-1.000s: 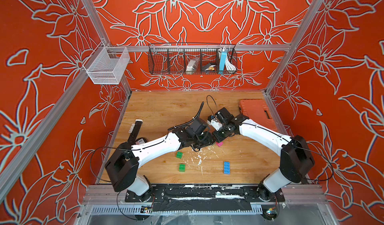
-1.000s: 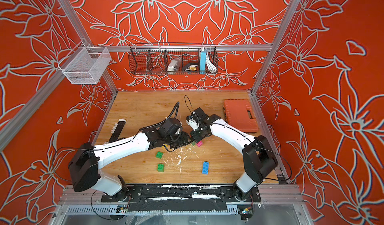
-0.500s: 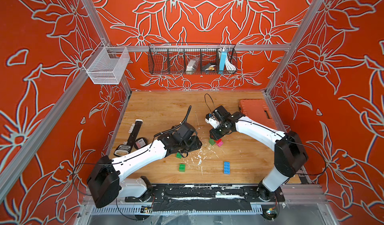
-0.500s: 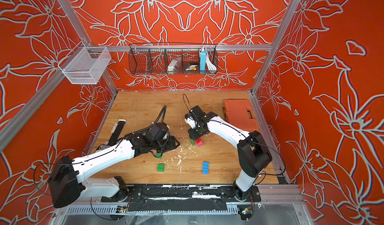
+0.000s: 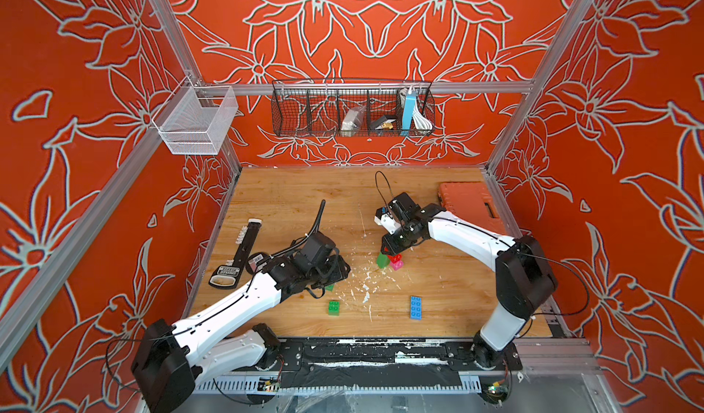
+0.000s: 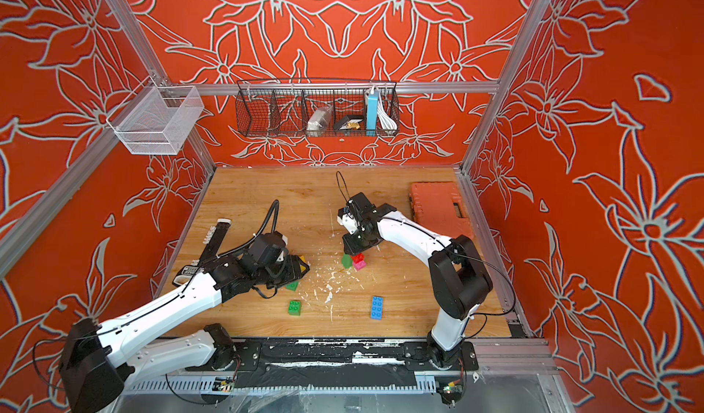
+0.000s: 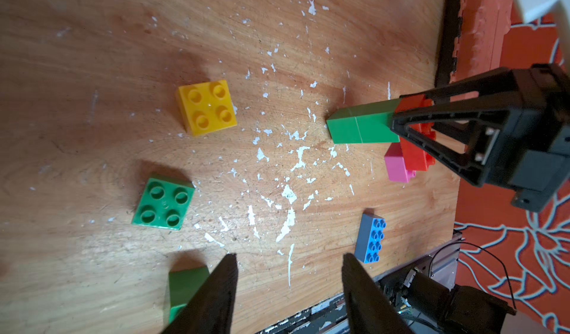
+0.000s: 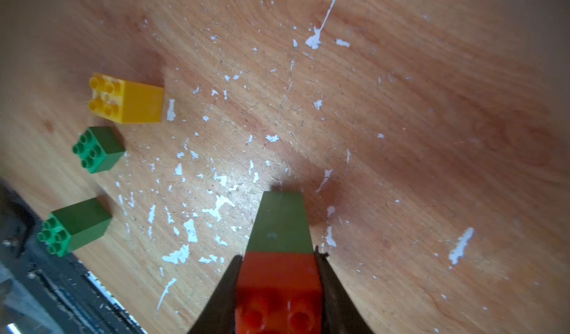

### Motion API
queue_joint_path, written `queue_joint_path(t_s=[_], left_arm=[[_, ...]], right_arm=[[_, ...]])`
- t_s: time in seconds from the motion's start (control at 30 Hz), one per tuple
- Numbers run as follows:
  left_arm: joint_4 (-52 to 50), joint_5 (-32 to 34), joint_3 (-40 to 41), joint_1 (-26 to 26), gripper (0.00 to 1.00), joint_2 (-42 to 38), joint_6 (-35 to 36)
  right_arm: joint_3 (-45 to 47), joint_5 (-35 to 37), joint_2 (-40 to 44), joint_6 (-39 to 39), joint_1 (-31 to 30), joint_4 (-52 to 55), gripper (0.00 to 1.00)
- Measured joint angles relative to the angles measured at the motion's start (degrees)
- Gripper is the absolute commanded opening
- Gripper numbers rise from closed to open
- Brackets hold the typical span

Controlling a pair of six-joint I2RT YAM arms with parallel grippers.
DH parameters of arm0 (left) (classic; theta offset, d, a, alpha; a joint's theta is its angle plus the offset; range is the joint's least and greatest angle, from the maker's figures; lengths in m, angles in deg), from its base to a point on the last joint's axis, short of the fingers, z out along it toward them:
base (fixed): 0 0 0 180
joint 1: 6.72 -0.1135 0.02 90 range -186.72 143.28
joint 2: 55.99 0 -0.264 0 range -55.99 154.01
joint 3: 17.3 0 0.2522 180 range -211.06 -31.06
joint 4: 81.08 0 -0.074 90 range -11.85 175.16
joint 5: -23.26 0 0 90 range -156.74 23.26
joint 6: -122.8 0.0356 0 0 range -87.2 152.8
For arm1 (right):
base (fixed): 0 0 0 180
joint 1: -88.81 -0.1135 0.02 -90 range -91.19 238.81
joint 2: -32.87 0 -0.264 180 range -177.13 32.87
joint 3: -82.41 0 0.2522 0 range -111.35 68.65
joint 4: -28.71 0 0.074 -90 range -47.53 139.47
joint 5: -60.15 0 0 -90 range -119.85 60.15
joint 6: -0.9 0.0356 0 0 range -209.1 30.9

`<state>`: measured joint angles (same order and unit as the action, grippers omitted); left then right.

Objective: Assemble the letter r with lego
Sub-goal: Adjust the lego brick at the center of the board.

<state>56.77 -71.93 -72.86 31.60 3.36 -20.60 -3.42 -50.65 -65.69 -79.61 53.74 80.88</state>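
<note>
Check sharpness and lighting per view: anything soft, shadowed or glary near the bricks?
Right wrist view: the red studded plastic brick pinched in the right gripper is soft, too near the lens; corners darken. Left wrist view: the open left gripper blurs, the yellow square studded brick is crisp with a soft shadow, mild sheen on the wooden table. In both top views: even light, sharp.
</note>
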Motion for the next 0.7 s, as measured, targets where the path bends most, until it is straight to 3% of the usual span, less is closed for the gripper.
queue_joint_path(t_s=[0.43, 0.7], left_arm=[[-2.43, 0.09, 0.28, -1.38, 0.55, -3.67, 1.79], [-3.10, 1.46, 0.59, -1.79, 0.54, -6.19, 2.43]], right_arm=[[14.27, -25.11, -0.98, 16.17, 11.19, -25.88, 0.27], [15.69, -33.59, -12.31, 29.05, 12.70, -49.44, 0.49]])
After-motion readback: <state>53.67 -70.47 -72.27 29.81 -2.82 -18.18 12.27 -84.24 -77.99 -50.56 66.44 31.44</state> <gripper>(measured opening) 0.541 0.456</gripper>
